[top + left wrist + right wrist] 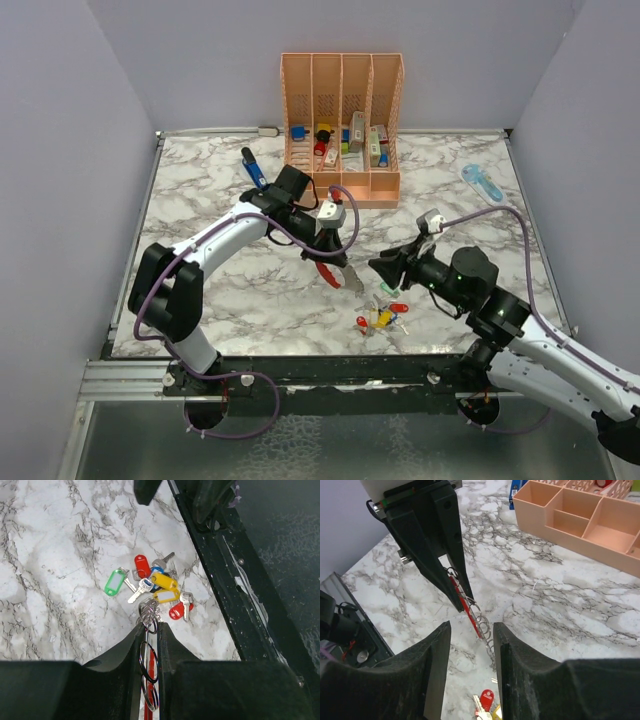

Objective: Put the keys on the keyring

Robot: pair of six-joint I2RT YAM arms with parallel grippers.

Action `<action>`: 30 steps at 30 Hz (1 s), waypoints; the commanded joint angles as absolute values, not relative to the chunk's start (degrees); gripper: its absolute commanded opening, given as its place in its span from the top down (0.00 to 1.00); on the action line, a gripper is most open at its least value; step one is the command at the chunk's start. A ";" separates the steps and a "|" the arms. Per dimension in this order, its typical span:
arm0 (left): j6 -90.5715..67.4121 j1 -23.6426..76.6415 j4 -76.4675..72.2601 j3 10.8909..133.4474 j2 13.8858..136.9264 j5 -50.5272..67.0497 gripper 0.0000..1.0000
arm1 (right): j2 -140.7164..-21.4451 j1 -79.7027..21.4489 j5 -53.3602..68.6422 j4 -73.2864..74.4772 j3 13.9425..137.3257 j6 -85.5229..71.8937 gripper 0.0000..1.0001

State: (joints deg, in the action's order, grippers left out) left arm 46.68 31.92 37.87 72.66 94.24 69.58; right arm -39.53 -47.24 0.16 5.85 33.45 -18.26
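Observation:
My left gripper [326,258] is shut on the keyring [331,276], whose red side and several small wire rings [148,614] stick out past the fingertips. In the left wrist view my left gripper [152,628] holds it just above the keys [156,584], a loose pile with red, yellow, green and blue heads on the marble. The keys [381,316] lie near the table's front edge. My right gripper [380,267] is open and empty, facing the keyring [462,599] from the right. In the right wrist view my right gripper [472,630] has the hanging rings between its fingers, not touching.
A peach organiser [342,70] with coloured blocky items stands at the back centre. A dark blue stick tool [253,168] lies back left, a pale blue flat tool [481,183] back right. The black table edge [235,580] runs close beside the keys.

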 commanded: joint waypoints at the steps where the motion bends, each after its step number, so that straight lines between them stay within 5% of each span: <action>1: 38.87 31.51 30.89 71.78 94.06 69.35 1.00 | -40.12 -47.29 -2.14 11.30 33.93 -21.96 0.65; 11: 33.03 26.74 24.43 69.06 92.79 69.18 1.00 | -53.49 -47.28 -11.47 45.85 43.47 -47.50 0.71; 30: 31.20 23.56 23.19 68.24 90.54 70.05 1.00 | -76.44 -49.99 -4.87 35.53 44.97 -42.91 0.75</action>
